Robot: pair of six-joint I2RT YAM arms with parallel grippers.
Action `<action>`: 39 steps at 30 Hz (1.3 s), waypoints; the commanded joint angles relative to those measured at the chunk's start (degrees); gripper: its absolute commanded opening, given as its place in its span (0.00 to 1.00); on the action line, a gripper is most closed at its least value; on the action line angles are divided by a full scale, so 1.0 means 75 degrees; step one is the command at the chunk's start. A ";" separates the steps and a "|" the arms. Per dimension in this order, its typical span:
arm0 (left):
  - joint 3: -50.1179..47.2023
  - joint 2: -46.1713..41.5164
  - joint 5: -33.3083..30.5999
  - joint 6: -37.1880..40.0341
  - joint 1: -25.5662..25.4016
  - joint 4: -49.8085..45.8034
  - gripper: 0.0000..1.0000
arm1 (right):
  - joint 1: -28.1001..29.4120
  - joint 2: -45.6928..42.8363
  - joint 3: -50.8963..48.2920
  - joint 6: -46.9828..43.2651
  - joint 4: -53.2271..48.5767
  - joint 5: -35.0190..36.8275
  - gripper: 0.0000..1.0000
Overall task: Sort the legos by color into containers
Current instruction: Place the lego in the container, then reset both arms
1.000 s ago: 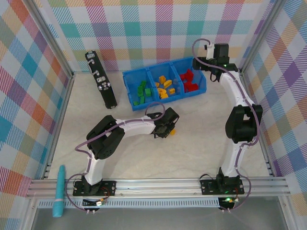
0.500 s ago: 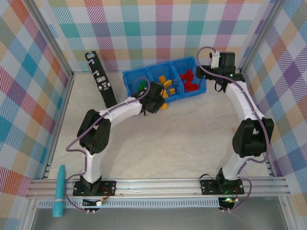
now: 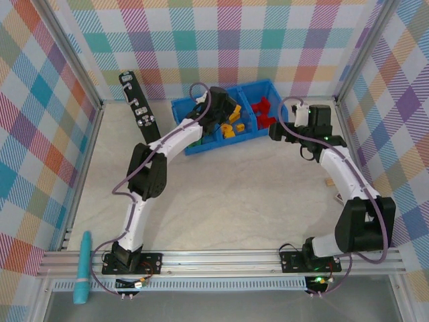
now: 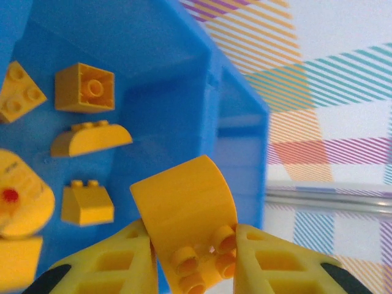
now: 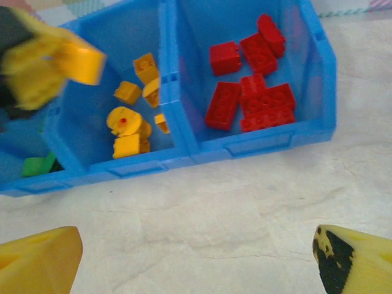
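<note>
Legos (image 5: 254, 101) lie in blue bin (image 5: 251, 144) at far edge of table (image 3: 234, 201): red in rt compartment, yellow bricks (image 5: 128, 131) in mid, green brick (image 5: 35, 165) in left. Left end effector (image 4: 193, 248) is over mid compartment, clamped on curved yellow brick (image 4: 184, 202), its studs facing wrist cam. Right end effector (image 5: 196, 254) hovers over table just in front of red compartment, fingers (image 5: 37, 257) wide apart. Black device (image 3: 139, 111) lies near far-left corner.
</note>
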 commanded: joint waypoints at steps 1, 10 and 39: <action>0.0772 0.0530 -0.0078 0.0122 0.0131 -0.0041 0.30 | -0.0068 -0.0467 -0.0288 -0.0002 0.0699 -0.0724 1.00; 0.1116 0.0873 0.0085 0.0447 0.0395 -0.0282 0.49 | -0.0039 -0.0721 0.0358 0.0308 -0.0102 -0.0940 0.99; -0.7585 -0.8440 -0.0451 0.8384 0.3579 0.1000 0.90 | -0.0058 -0.1325 -0.3672 -0.0734 0.3953 0.1304 0.99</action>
